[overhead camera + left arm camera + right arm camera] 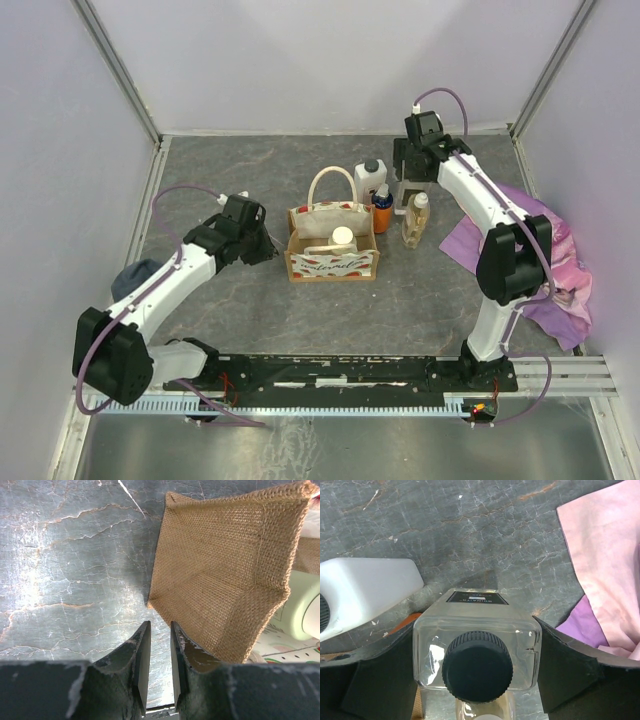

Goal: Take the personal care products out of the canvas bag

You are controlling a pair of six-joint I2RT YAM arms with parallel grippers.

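The canvas bag (331,247) stands open mid-table with a white-capped jar (343,237) inside. My left gripper (272,246) is at the bag's left side, empty, its fingers nearly together. In the left wrist view the gripper (159,626) is just short of the bag's burlap corner (225,570), and a cream container (306,611) shows inside. My right gripper (408,193) is behind the bag. In the right wrist view it (476,624) is open around a clear square bottle with a black cap (477,666), which stands on the table. A tan bottle with a white cap (416,220) stands beside it.
A white bottle with a dark cap (370,181) and an orange bottle (382,215) stand behind the bag; the white one also shows in the right wrist view (365,595). A pink-purple cloth (545,250) lies at the right. A dark grey cloth (135,275) lies at the left.
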